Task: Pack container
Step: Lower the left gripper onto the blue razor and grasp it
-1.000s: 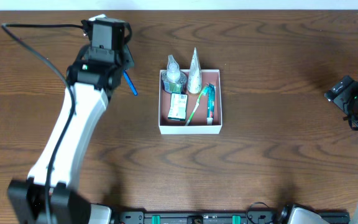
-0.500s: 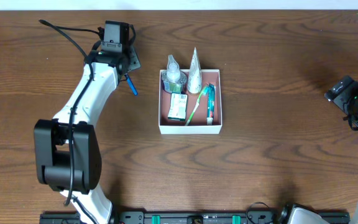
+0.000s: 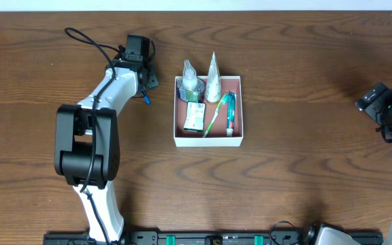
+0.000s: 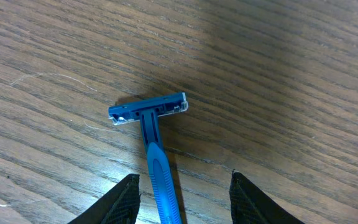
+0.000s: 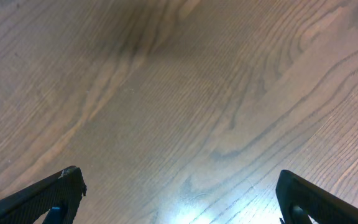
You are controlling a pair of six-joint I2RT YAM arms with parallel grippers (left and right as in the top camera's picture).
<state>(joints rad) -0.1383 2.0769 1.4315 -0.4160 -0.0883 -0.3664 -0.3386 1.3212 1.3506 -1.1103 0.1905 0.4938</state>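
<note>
The left end effector (image 4: pixel 184 186) hovers low, jaws half open astride the handle of a blue razor (image 4: pixel 149 118) without gripping it. The container (image 3: pixel 208 141) sits near, to its right, with toiletries (image 3: pixel 194 117) inside. The right end effector (image 5: pixel 182 199) gapes wide, holding nothing, over the brown wooden desk (image 3: pixel 305 177) at its far right side, well apart.

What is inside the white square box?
Inside the container: a small bottle, a white tube, a green-and-white packet, a toothbrush and a teal item. The floor under them is partly visible.
</note>
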